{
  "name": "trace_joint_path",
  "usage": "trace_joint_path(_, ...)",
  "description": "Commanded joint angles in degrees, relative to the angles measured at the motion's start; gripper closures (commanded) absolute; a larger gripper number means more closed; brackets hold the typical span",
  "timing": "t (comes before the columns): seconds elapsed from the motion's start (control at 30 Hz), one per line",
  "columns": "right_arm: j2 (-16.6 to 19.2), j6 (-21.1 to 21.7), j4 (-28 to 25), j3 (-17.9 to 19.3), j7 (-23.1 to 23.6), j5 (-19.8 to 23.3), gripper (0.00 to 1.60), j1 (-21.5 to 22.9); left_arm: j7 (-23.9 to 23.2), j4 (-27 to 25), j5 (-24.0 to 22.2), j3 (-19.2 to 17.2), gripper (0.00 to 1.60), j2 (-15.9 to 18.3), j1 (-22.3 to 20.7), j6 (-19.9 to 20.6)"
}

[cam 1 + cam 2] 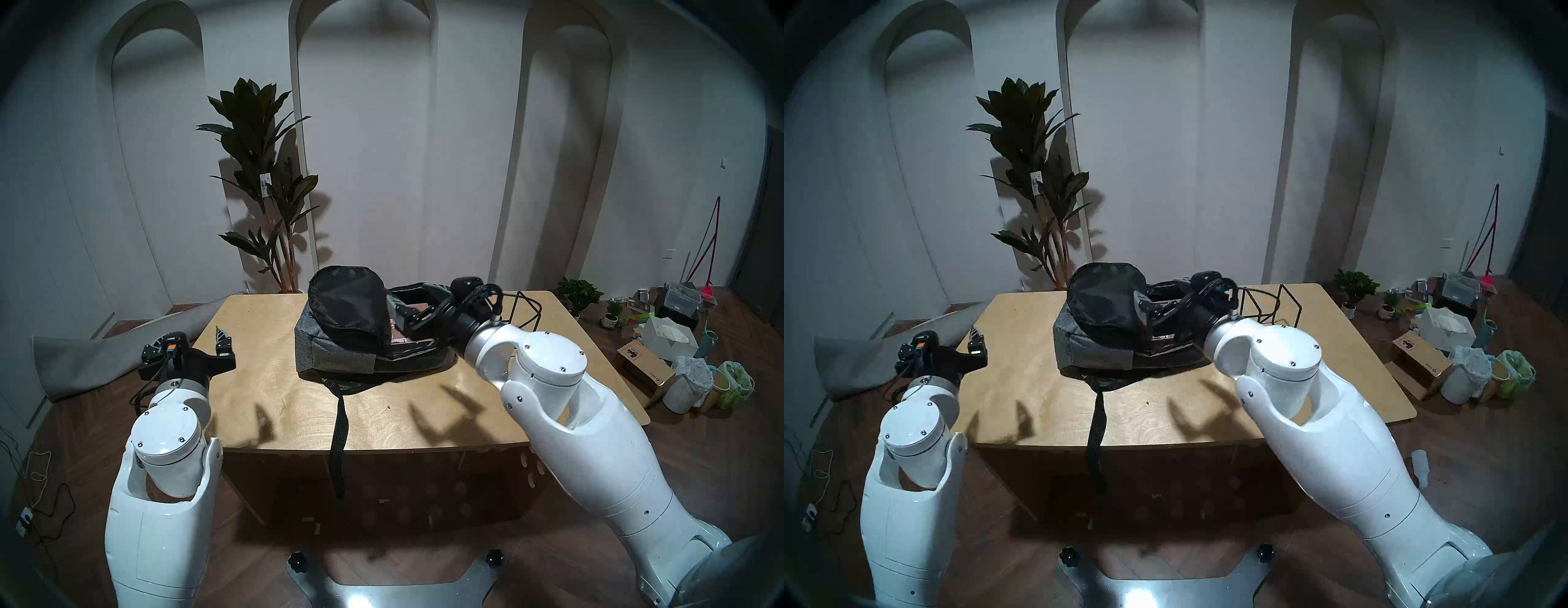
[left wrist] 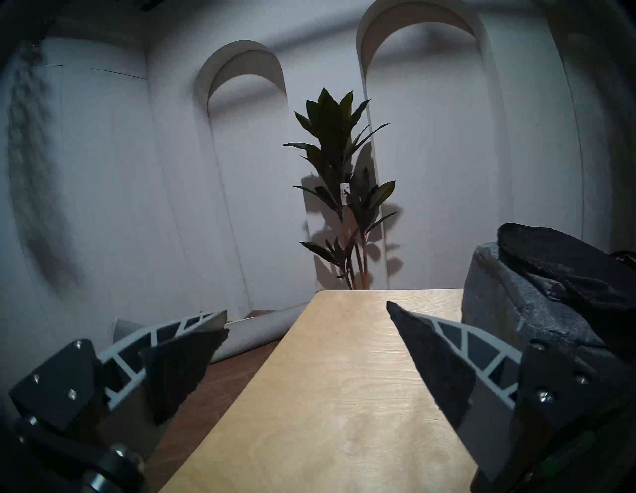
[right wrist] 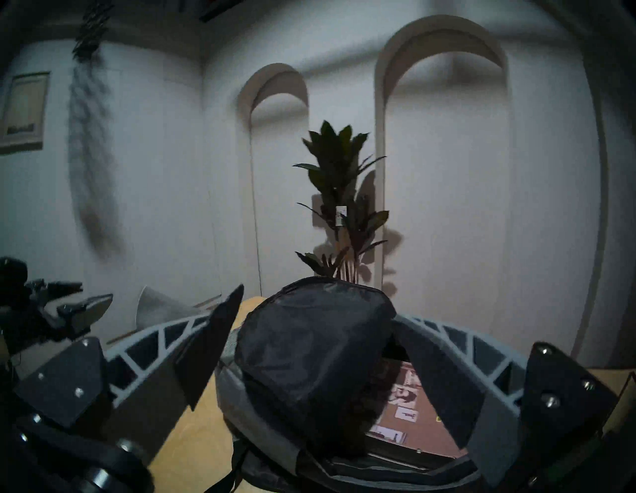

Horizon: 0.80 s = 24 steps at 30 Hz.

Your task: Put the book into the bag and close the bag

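Observation:
The dark grey bag lies in the middle of the wooden table, its black-lined flap standing up and the main opening gaping towards the right. The brown book lies flat inside the opening, partly under the flap; a sliver of it shows in the head view. My right gripper is open just above the opening, and in its wrist view one finger sits on each side of the flap. My left gripper is open and empty at the table's left edge.
A black wire-frame stand sits on the table behind my right wrist. A black strap hangs over the front edge. A tall plant stands behind the table, a rolled grey mat lies on the floor at the left, and boxes and bins at the right.

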Motion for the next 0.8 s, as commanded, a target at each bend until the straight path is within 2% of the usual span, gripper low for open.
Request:
trace_joint_path(0.0, 2.65, -4.04, -2.84, -6.23, 0.87, -9.72, 0.0, 1.56, 0.95, -3.51, -0.57, -3.32, 0.0, -0.5, 1.97, -0.21)
trace_joint_path(0.3, 2.67, -8.2, -0.5, -15.32, -1.03, -25.63, 0.0, 3.79, 1.06, -5.85, -2.14, -6.1, 0.0, -1.23, 5.07, 0.13)
trace_joint_path(0.57, -1.74, -10.49, 6.87, -22.55, -6.02, -39.39, 0.0, 7.13, 0.46, -7.39, -3.84, -7.69, 0.0, -1.67, 7.57, 0.4)
trace_joint_path(0.77, -5.8, -10.99, 12.94, -25.88, -11.32, -47.12, 0.0, 10.01, -1.31, -8.49, -5.27, -8.36, 0.0, -1.53, 9.06, 0.5)
